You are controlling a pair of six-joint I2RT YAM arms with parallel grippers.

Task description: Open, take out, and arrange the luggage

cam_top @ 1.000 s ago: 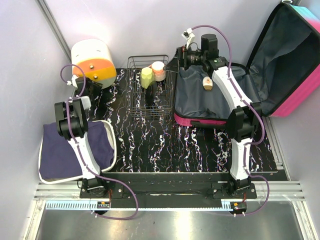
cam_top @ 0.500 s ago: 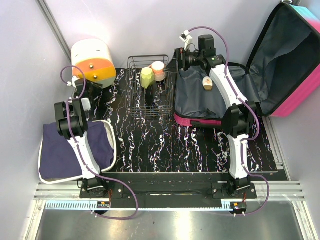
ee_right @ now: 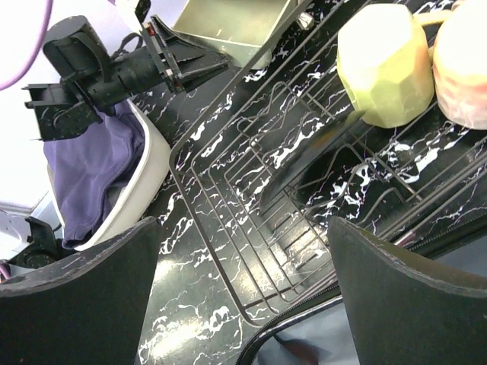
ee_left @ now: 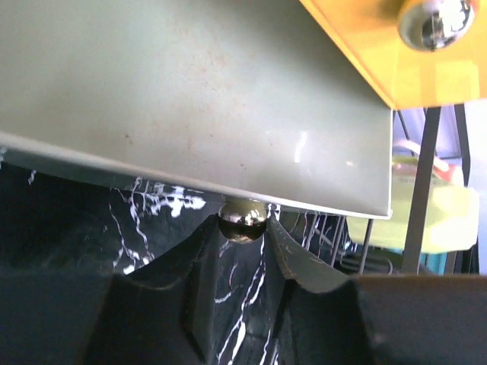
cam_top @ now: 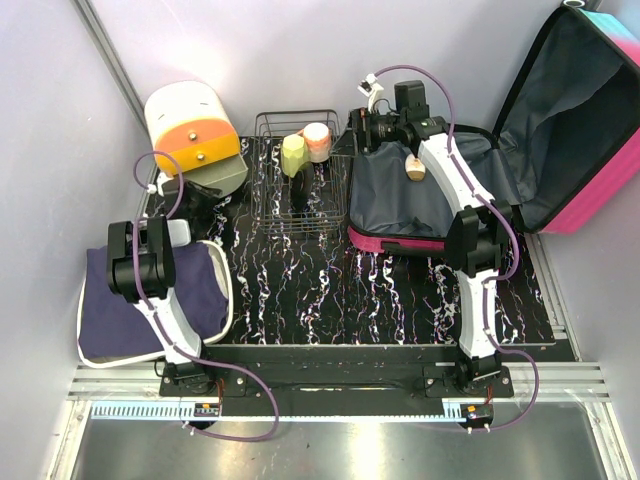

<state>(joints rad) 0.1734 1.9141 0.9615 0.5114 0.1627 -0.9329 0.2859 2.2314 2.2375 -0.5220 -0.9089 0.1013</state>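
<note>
Veins of white cross the glossy black counter (cam_top: 300, 290), boxed in by plain pale walls (cam_top: 300, 50). Luggage (cam_top: 395, 215) lies open at the right rear, its hard pink lid (cam_top: 575, 110) leaning back and its soft grey lining showing. Right gripper (ee_right: 243, 228) hovers wide over its far-left corner. Left gripper (ee_left: 243, 223) pinches the chrome ball knob (ee_left: 243, 218) of a smooth grey-green drawer (ee_left: 190, 99).

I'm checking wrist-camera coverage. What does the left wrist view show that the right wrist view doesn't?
Only the left wrist view: the knob pinched in the left claw, and the orange front above the drawer. Only the right wrist view: the left arm seen from outside, the tray with purple cloth, and an edge of the luggage. Both: the drawer, green cup, basket and table.
</note>
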